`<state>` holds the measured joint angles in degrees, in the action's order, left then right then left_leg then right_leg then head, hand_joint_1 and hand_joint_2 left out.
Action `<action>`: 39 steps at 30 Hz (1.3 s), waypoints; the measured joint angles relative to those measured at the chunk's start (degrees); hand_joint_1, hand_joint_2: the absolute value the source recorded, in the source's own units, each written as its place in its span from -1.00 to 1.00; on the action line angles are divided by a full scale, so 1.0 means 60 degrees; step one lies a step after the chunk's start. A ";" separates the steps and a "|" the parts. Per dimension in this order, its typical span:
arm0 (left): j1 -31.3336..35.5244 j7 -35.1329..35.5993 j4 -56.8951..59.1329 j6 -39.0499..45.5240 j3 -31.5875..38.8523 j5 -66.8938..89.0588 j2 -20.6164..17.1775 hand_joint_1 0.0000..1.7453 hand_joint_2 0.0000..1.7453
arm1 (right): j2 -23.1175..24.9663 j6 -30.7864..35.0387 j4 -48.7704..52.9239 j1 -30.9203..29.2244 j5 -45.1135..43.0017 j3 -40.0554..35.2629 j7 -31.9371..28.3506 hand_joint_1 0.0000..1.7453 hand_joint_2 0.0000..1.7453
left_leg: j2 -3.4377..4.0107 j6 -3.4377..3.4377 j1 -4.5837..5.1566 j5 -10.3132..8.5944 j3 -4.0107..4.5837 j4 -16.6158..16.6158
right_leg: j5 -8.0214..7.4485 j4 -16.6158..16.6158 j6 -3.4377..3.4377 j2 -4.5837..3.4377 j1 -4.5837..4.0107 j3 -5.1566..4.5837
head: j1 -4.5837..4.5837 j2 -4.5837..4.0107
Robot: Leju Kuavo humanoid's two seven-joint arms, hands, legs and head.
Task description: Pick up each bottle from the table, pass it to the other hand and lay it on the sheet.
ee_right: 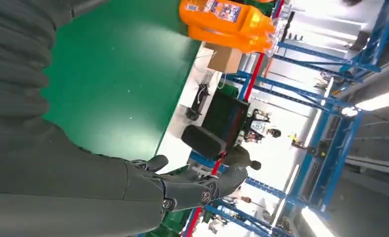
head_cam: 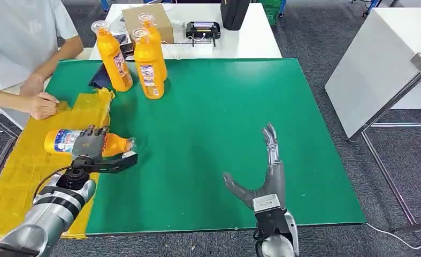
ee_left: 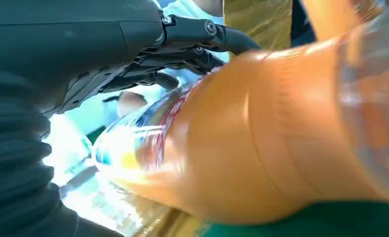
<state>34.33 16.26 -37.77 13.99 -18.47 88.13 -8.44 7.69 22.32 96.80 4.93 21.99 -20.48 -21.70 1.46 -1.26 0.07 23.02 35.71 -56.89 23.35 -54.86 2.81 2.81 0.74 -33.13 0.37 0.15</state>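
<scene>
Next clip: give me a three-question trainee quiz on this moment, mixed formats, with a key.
1. True or false: the left hand grips a bottle lying on its side.
2. How many bottles stand upright on the green mat?
3. The right hand is: A) holding a bottle B) open, holding nothing C) resting on the yellow sheet.

Key: 1 true; 2 three; 3 B.

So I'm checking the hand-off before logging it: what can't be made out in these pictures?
- Head view: the left hand covers the lying bottle's middle, so the grip underneath is hidden.
- Left wrist view: that bottle is blurred, its label unreadable.
- Head view: standing bottles, label print too small.
</scene>
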 measured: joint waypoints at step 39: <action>-0.6211 -0.5970 -1.0633 -0.0770 0.0047 -1.1468 0.1060 -1.00 1.00 | -0.0423 0.0328 0.1104 0.1582 -0.0998 0.0444 -0.0510 -1.00 1.00 | 0.0005 0.0013 0.0005 0.0037 -0.0015 0.0001 | 0.0036 0.0004 -0.0001 -0.0004 0.0006 0.0004 | -0.0004 0.0000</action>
<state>-2.94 -19.56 -101.57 9.37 -18.19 19.32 -2.08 5.16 24.28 103.43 14.42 16.00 -17.81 -24.76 1.49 -1.18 0.10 23.25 35.62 -56.88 23.56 -54.84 2.80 2.79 0.78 -33.11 0.35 0.15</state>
